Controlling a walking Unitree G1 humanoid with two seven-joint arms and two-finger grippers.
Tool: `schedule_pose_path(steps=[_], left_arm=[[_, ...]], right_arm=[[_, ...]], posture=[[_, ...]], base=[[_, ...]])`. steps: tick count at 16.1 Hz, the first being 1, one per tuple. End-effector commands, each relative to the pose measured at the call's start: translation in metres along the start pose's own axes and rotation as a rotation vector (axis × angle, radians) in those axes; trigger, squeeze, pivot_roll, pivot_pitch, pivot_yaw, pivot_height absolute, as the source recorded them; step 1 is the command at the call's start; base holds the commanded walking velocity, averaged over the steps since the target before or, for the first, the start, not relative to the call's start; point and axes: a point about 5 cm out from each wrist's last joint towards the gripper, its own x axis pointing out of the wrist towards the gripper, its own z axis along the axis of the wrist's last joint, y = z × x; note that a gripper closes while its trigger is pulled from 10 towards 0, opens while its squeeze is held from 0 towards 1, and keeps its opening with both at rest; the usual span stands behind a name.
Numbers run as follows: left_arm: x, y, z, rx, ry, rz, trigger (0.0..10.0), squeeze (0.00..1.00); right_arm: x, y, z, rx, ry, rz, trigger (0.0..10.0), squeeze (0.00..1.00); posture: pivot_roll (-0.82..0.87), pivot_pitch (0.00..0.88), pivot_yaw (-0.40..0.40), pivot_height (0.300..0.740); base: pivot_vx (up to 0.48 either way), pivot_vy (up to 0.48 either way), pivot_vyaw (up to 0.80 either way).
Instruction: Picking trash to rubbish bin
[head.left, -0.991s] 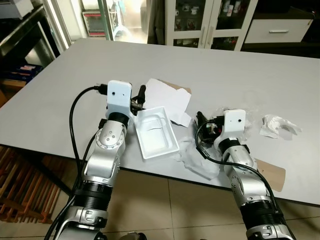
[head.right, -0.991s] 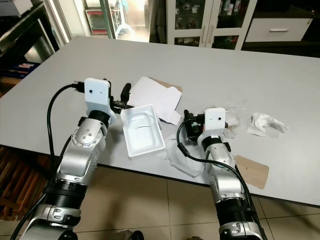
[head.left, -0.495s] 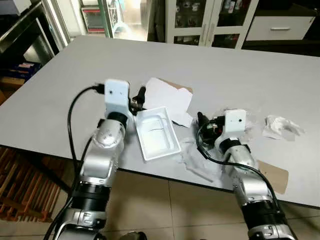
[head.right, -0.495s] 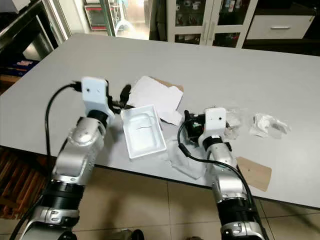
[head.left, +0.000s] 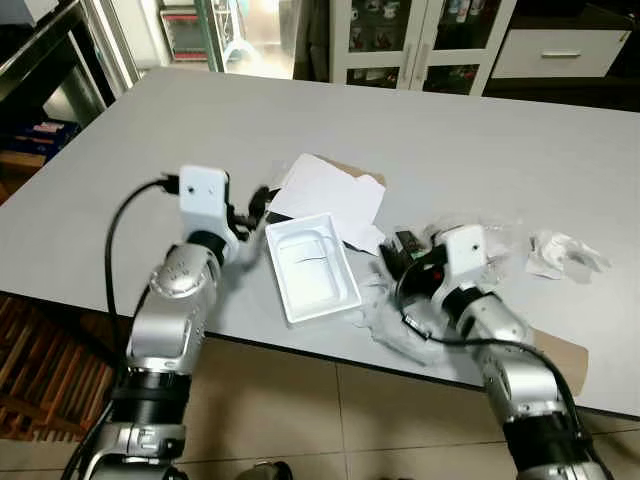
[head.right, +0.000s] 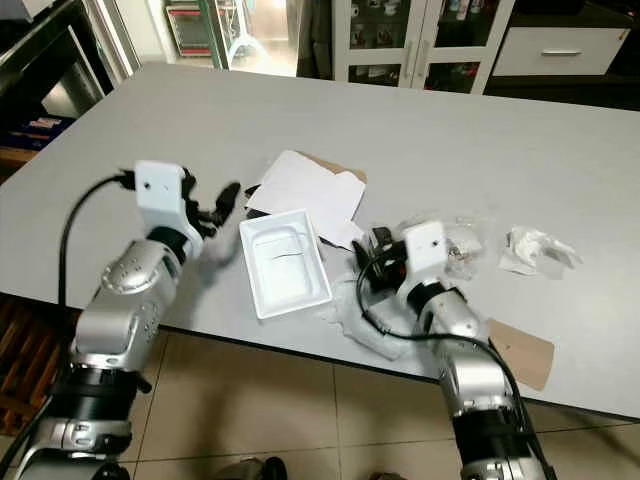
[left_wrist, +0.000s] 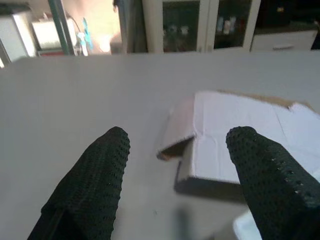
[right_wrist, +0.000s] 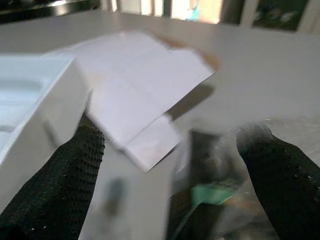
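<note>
Trash lies on the grey table (head.left: 480, 140). A white foam tray (head.left: 310, 265) sits near the front edge, with a flattened white cardboard box (head.left: 330, 195) behind it. Crumpled clear film (head.left: 395, 320) lies right of the tray, and a wad of white paper (head.left: 562, 250) lies further right. My left gripper (head.left: 252, 203) is open, just left of the tray and level with the box's near corner (left_wrist: 175, 145). My right gripper (head.left: 400, 248) is open above the clear film, pointing at the box (right_wrist: 135, 100). A small dark item with a green patch (right_wrist: 210, 192) lies under film between its fingers.
A brown card piece (head.left: 560, 348) lies at the table's front right edge. More clear wrap (head.left: 490, 225) sits behind my right wrist. Glass-door cabinets (head.left: 420, 40) stand beyond the table, tiled floor (head.left: 330, 410) lies below its front edge, and wooden slats (head.left: 40, 350) show at the left.
My left gripper has swung left, away from the foam tray's edge. My right arm has shifted slightly and is blurred. The trash has stayed put.
</note>
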Motion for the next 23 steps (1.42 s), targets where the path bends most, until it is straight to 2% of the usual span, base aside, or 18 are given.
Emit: schedule_pose_path(steps=[1,6,8,9,10,13,14,16,19,22,23], left_arm=[[-0.003,-0.008,-0.006,0.004,0.026,-0.045,10.0,0.0],[-0.013,-0.013,-0.017,-0.001,0.07,-0.076,10.0,0.0],[-0.017,-0.01,-0.012,-0.043,0.064,-0.123,10.0,0.0],[-0.021,0.0,-0.006,-0.085,0.057,-0.145,10.0,0.0],[-0.022,0.004,-0.005,-0.095,0.057,-0.151,10.0,0.0],[-0.033,0.028,-0.004,-0.052,0.093,-0.16,10.0,0.0],[-0.034,0.031,-0.004,-0.053,0.097,-0.161,10.0,0.0],[-0.039,0.033,-0.004,-0.089,0.113,-0.182,10.0,0.0],[-0.045,0.034,-0.019,-0.146,0.154,-0.22,10.0,0.0],[-0.049,0.029,-0.034,-0.185,0.198,-0.236,10.0,0.0],[-0.051,0.023,-0.042,-0.255,0.212,-0.274,10.0,0.0]], right_arm=[[-0.003,0.006,0.0,0.004,0.007,0.045,10.0,0.0],[-0.012,0.009,0.0,0.009,0.021,0.084,10.0,0.0],[-0.015,0.01,0.0,0.01,0.03,0.09,10.0,0.0],[-0.017,0.011,0.0,0.016,0.037,0.102,10.0,0.0],[-0.017,0.012,0.0,0.018,0.039,0.107,10.0,0.0],[-0.017,0.017,0.003,0.031,0.032,0.157,10.0,0.0],[-0.017,0.018,0.004,0.042,0.027,0.167,10.0,0.0],[-0.019,0.02,0.006,0.045,0.026,0.196,10.0,0.0],[-0.021,0.021,0.01,0.07,0.01,0.232,10.0,0.0],[-0.023,0.018,0.009,0.052,0.023,0.242,10.0,0.0],[-0.024,0.015,0.01,0.044,0.03,0.247,10.0,0.0]], posture=[[-0.04,0.12,0.03,0.74],[-0.05,0.156,0.034,0.74],[-0.05,0.164,0.031,0.74],[-0.04,0.163,0.031,0.74],[-0.04,0.163,0.032,0.74],[-0.03,0.161,0.035,0.74],[-0.03,0.16,0.037,0.74],[-0.03,0.157,0.036,0.74],[-0.04,0.151,0.037,0.74],[-0.04,0.139,0.035,0.74],[-0.04,0.134,0.034,0.74]], base=[[0.0,0.0,0.0],[0.0,0.0,0.0],[0.0,0.0,0.0],[0.0,0.0,0.0],[0.0,0.0,0.0],[0.0,0.0,0.0],[0.0,0.0,0.0],[0.0,0.0,0.0],[0.0,0.0,0.0],[0.0,0.0,0.0],[0.0,0.0,0.0]])
